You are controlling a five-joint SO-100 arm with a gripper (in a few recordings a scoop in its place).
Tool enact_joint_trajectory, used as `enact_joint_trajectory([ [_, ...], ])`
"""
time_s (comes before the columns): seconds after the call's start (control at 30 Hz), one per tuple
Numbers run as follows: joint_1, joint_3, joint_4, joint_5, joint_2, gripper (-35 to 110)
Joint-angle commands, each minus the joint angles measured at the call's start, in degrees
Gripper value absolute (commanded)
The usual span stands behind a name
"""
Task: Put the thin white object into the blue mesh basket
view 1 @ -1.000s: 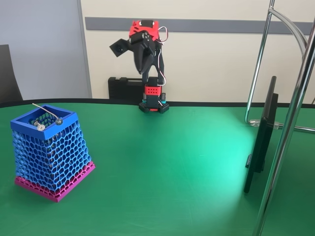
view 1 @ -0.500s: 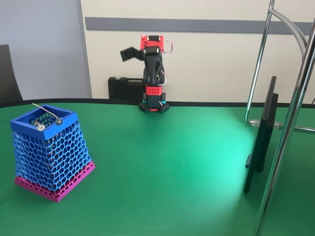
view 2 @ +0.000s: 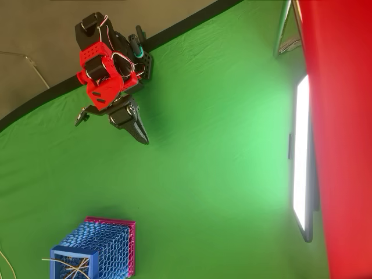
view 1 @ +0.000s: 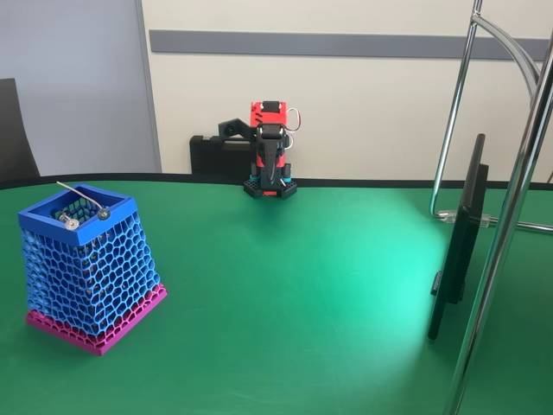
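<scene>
The blue mesh basket (view 1: 91, 264) stands on its magenta base at the left of the green table; from overhead it is at the bottom left (view 2: 102, 247). The thin white object (view 1: 79, 195) lies across the basket's open top, its round head on the right rim and its other end poking past the back rim. One white stick crosses the opening in the overhead view. A second small grey knob (view 1: 73, 224) sits on the front rim. My gripper (view 2: 141, 132) is far from the basket, folded down over the arm's red base (view 1: 269, 149) at the table's back edge, shut and holding nothing.
A thin black monitor (view 1: 458, 246) stands edge-on at the right, beside a chrome stand (view 1: 510, 207). A black case (view 1: 216, 156) sits behind the table. A dark chair back (view 1: 13, 130) is at the left edge. Open green tabletop (view 1: 285, 285) lies between arm and basket.
The arm has folded down from a raised pose to a low tucked pose over its base. The basket and the white stick on it have not moved.
</scene>
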Motion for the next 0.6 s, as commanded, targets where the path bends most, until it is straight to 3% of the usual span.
enact_joint_trajectory([
  [0.0, -0.18, 1.93, 0.44, -0.7, 1.67, 0],
  [0.17, -0.09, 10.46, -5.98, -1.14, 1.76, 0],
  [0.57, 0.88, 10.9, -6.06, 0.18, 1.76, 1],
])
